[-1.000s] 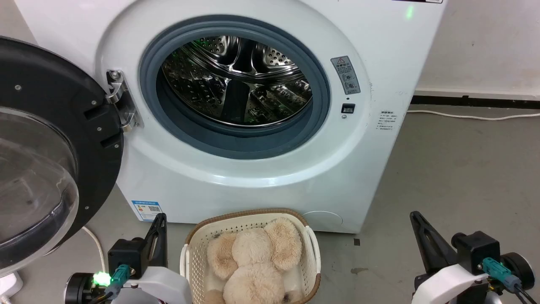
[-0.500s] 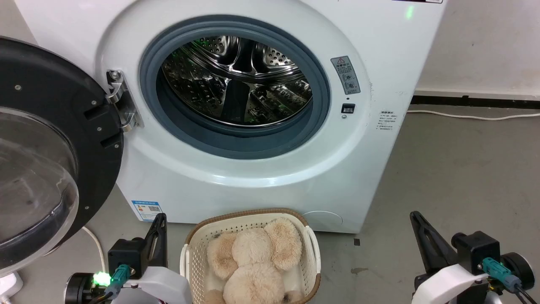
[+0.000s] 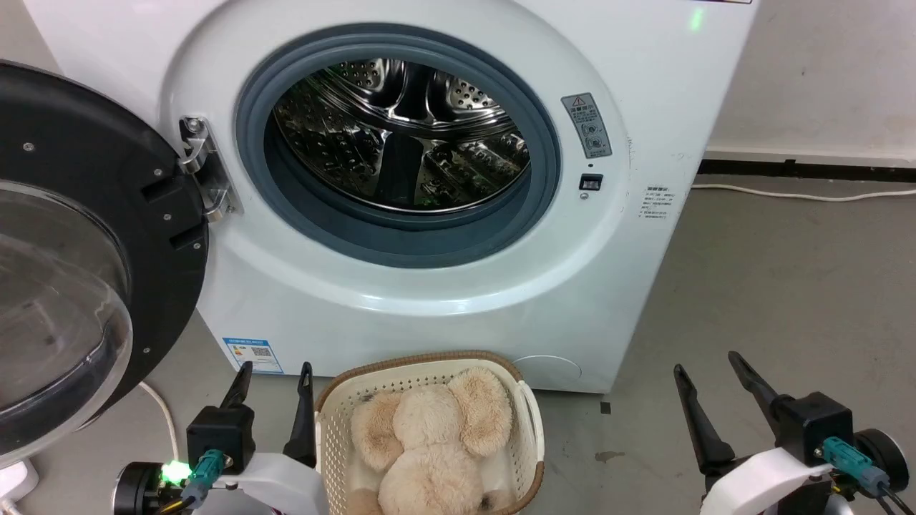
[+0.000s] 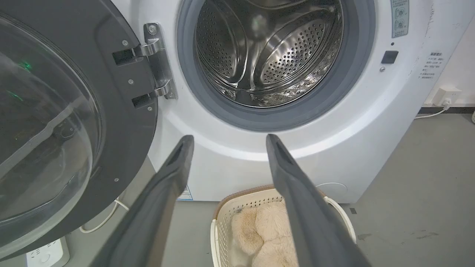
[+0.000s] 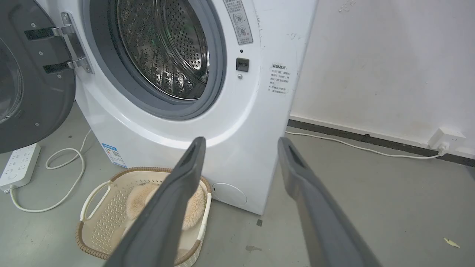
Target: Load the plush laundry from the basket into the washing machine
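Observation:
The cream-beige plush laundry lies in the small perforated basket on the floor before the washing machine. The washer's round door hangs open to the left, and the steel drum shows nothing inside. My left gripper stands open just left of the basket, holding nothing. My right gripper is open over bare floor to the right. The plush and basket sit to the right of my left fingers. In the right wrist view the basket with the plush lies at lower left, behind one finger.
A white power strip and looped cable lie on the floor under the open door. Another white cable runs along the wall's base to an outlet. Grey floor stretches to the right of the washer.
Both grippers have gone from shut to open, their fingers now spread apart. The plush and basket have not moved.

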Available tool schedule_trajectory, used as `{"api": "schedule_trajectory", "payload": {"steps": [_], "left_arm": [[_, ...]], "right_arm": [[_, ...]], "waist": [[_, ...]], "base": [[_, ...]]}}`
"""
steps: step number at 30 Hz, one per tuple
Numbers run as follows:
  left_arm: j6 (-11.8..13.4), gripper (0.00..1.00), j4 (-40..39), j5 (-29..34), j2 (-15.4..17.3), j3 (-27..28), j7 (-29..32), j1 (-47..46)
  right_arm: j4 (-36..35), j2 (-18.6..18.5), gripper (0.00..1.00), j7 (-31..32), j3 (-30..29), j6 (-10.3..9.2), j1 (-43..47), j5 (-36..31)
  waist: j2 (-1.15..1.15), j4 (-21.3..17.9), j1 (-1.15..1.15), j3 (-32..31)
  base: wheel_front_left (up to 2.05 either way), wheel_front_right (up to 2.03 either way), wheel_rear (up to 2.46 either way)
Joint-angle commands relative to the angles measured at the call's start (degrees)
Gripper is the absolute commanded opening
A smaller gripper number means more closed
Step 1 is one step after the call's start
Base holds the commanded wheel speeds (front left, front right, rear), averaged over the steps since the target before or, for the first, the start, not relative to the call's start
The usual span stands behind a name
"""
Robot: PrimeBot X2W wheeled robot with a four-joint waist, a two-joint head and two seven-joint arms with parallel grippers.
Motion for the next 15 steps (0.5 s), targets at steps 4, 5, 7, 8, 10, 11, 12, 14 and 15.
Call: {"api": "schedule_trajectory", "payload": {"steps": [4, 5, 7, 8, 10, 11, 12, 14, 15], "left_arm": [[-0.1, 1.00, 0.5, -0.2, 0.0, -0.6, -1.1, -0.2], [-0.2, 1.00, 0.6, -0.2, 0.1, -0.7, -1.2, -0.3], [-0.2, 1.00, 0.9, -0.2, 0.1, -0.8, -1.4, -0.4], [-0.3, 1.00, 1.0, -0.2, 0.2, -0.8, -1.5, -0.5], [-0.3, 1.00, 1.3, -0.2, 0.3, -1.0, -1.8, -0.8], [-0.3, 1.00, 1.5, -0.1, 0.4, -1.0, -1.9, -0.9], [-0.3, 1.00, 1.7, -0.1, 0.5, -1.1, -2.0, -1.0], [-0.4, 1.00, 2.2, -0.1, 0.7, -1.2, -2.3, -1.3], [-0.5, 1.00, 2.4, -0.1, 0.7, -1.3, -2.4, -1.4]], "right_arm": [[0.4, 0.0, 1.00, -0.9, -0.7, 0.00, 0.1, 1.1], [0.4, 0.0, 1.00, -1.0, -0.8, 0.00, 0.1, 1.3], [0.4, 0.0, 1.00, -1.3, -0.8, 0.00, 0.0, 1.5], [0.4, 0.0, 1.00, -1.4, -0.9, 0.00, -0.1, 1.6], [0.4, 0.0, 1.00, -1.6, -0.9, 0.00, -0.2, 1.9], [0.4, 0.0, 1.00, -1.7, -0.9, 0.00, -0.3, 2.1], [0.4, 0.0, 1.00, -1.9, -1.0, 0.00, -0.4, 2.2], [0.4, 0.0, 1.00, -2.1, -1.0, 0.01, -0.5, 2.6], [0.4, 0.0, 1.00, -2.2, -1.0, 0.01, -0.5, 2.9]], "waist": [[0.00, -0.2, 0.00, 0.6], [0.00, -0.3, 0.00, 0.8], [0.00, -0.5, 0.00, 1.3], [0.00, -0.6, 0.00, 1.6], [0.00, -0.8, 0.00, 2.2], [0.00, -1.0, 0.00, 2.6], [0.00, -1.1, 0.00, 2.9], [0.00, -1.4, 0.00, 3.6], [0.00, -1.5, 0.00, 4.0]], "base": [[0.00, 0.00, 0.00], [0.00, 0.00, 0.00], [0.00, 0.00, 0.00], [0.00, 0.00, 0.00], [0.00, 0.00, 0.00], [0.00, 0.00, 0.00], [0.00, 0.00, 0.00], [0.00, 0.00, 0.00], [0.00, 0.00, 0.00]]}}
